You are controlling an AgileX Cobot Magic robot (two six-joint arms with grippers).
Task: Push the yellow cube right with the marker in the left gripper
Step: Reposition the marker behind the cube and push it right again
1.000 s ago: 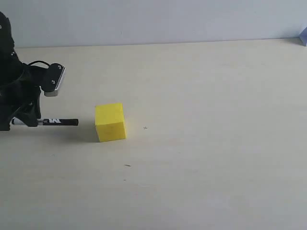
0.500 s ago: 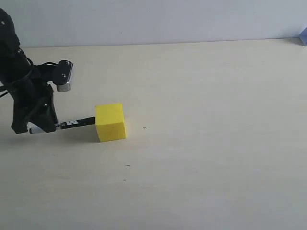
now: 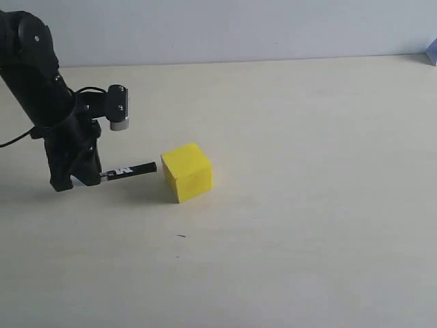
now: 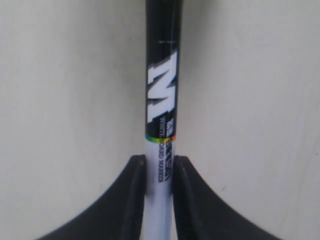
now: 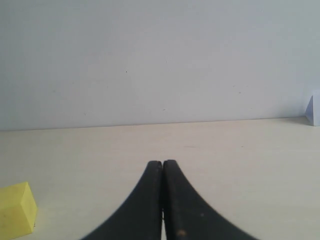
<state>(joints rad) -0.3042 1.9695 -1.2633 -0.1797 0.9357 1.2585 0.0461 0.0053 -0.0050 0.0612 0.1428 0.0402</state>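
yellow cube [image 3: 186, 172] shoved right and twisted, marker [image 3: 130, 170] close behind

a second back the cube sat further left on the table [image 3: 307, 225], its faces square to the exterior view. the marker's tip stopped short of it then, with a clear gap. half a second back the tip was up against its left face. now the cube sits further to the right and has turned, so one upright edge points toward the front. the marker has followed it across. its black end is just beside the cube's left face, and from here i can't say whether they touch or a sliver of table shows between. the marker lay level before; now it tips up a little toward the cube. the arm [image 3: 41, 75] has come in from the left edge and stands taller, with more of it showing.

the left gripper [image 3: 87, 175] is pinching the marker. in the left wrist view both black fingers [image 4: 125, 200] press on the white barrel, and the black printed part sticks out past them. the right gripper [image 5: 163, 167] has its two fingers pressed together with nothing between them, and the cube sits off at the edge of its view.

counting: one cube, one marker and two grippers, though only one arm shows in the exterior view. one small camera [image 3: 118, 115] hangs off that arm above the marker. one bluish thing [image 3: 432, 50] sits at the far right edge, where the table meets the pale wall [image 3: 239, 27].
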